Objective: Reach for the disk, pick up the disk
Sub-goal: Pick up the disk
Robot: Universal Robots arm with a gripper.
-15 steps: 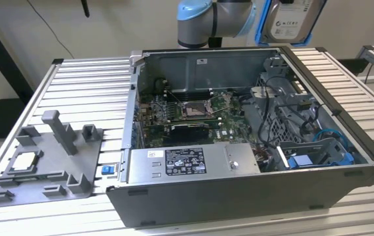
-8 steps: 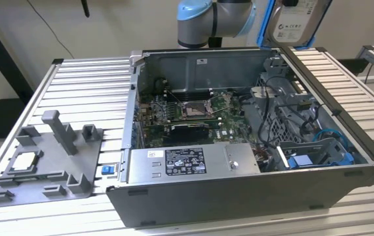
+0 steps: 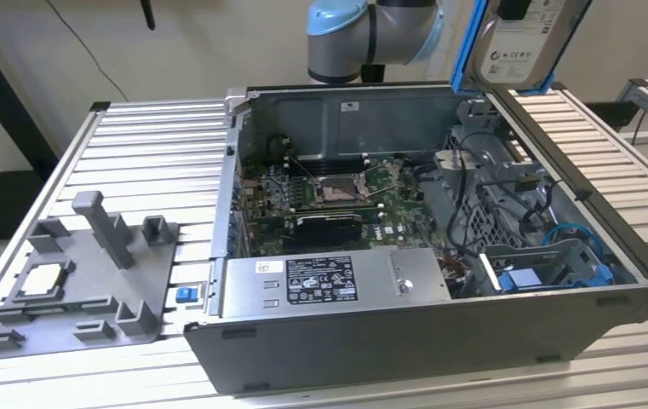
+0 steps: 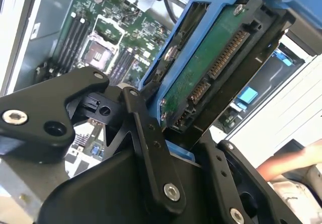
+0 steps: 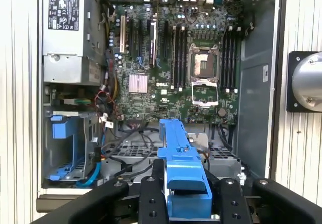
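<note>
Second wrist view, nearest first: the black fingers (image 4: 151, 133) are clamped on the disk (image 4: 211, 68), whose green circuit board and connector row face the camera inside its blue bracket. Past it lies the open case with the motherboard (image 4: 100, 32), and a person's hand (image 4: 292, 163) shows at the edge.

In the first wrist view the gripper (image 5: 188, 194) holds the disk (image 5: 181, 168) edge-on, its blue frame standing well above the case interior. Below it lie the motherboard (image 5: 191, 73) with its bare processor socket, the power supply (image 5: 65, 32) carrying a black and white printed label, and a blue drive bay (image 5: 65, 143) in the corner.

In the exterior view the disk (image 3: 517, 43) hangs high above the far corner of the case (image 3: 415, 341), white label facing out, its print too small to read. The arm (image 3: 369, 34) is beside it. The power supply (image 3: 324, 285) has a white label too. On the bench (image 3: 153, 153), at the exterior view's left, sits a grey fixture (image 3: 85, 281) holding a small silver chip (image 3: 42, 279).
</note>
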